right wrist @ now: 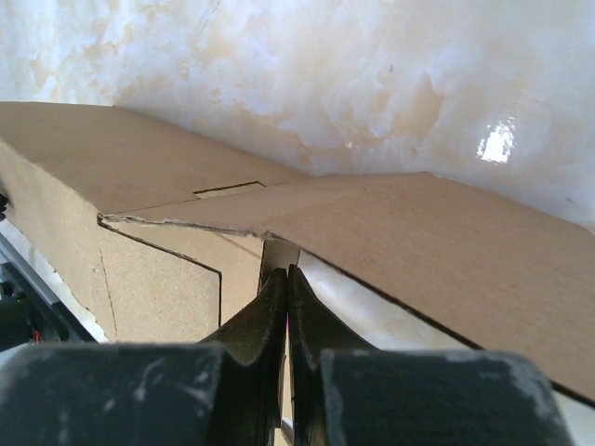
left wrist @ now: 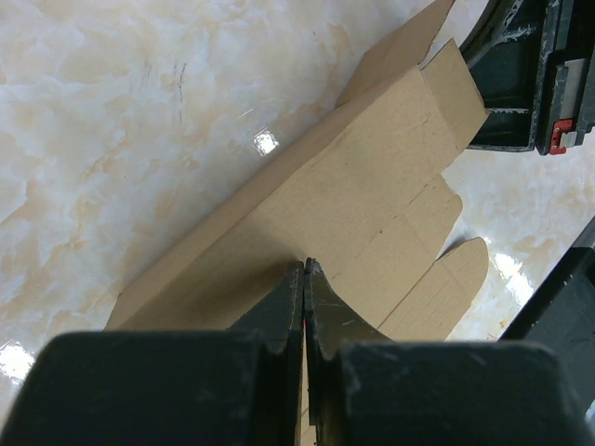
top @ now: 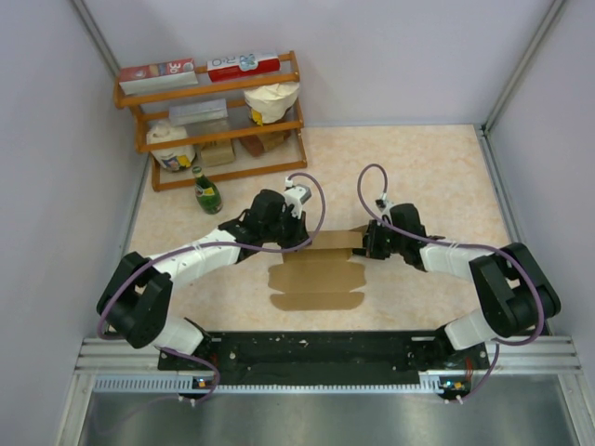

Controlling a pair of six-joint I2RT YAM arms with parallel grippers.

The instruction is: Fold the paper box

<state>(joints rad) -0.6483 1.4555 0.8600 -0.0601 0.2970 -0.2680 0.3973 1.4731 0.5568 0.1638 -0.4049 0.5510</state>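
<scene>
From my station I see the flat, plain brown die-cut cardboard paper box (top: 316, 279) lying on the beige marbled bench (top: 418, 177), in the middle between the two arms and just ahead of their bases. Its near panels, with their scalloped edges, rest flat on the bench. The far strip is lifted between the two wrists.

My left fingers (left wrist: 279, 316) are clenched tight. Their tips meet on the near edge of a raised cardboard panel, and a sliver of brown shows in the seam between them, so I read this as a pinch on the box. From that wrist the panel rises as a sloped ridge running away towards the upper right, with rounded tabs hanging off its right side. The other arm's black wrist sits just past the panel's far end.

My right fingers (right wrist: 260, 316) are clenched too. They close on the box where a small pale patch shows right at the tips. A broad flap stretches off to the right, above the glossy bench, and a folded wall stands to the left.

At the far left corner a wooden orange rack (top: 204, 90) holds printed boxes and packages. A green glass bottle (top: 207, 193) stands just in front of it, well clear of the cardboard.
</scene>
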